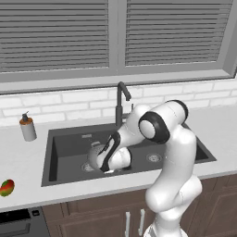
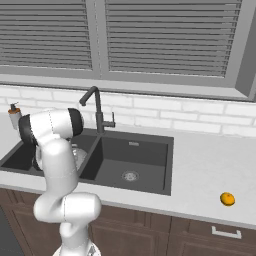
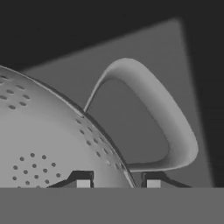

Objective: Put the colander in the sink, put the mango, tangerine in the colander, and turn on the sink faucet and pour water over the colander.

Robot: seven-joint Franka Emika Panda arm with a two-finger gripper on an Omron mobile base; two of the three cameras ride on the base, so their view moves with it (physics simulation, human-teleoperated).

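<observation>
The silvery perforated colander (image 1: 94,155) (image 2: 79,156) rests in the left basin of the dark grey sink (image 1: 65,139) (image 2: 150,152). My gripper (image 1: 109,170) (image 3: 118,183) reaches down into that basin at the colander's near rim. In the hand view the colander (image 3: 43,140) fills the left and its loop handle (image 3: 175,127) arches to the right. The thin rim runs between the fingertips (image 3: 83,181), which stand apart from it, so the gripper is open. The mango (image 1: 6,187) lies on the counter far left. The tangerine (image 2: 227,199) lies on the counter far right. No water runs from the black faucet (image 1: 121,99) (image 2: 97,112).
A grey soap dispenser (image 1: 28,127) (image 2: 15,116) stands on the counter left of the sink. A white brick backsplash and a shuttered window rise behind the faucet. The right basin has a round silver drain (image 2: 130,175).
</observation>
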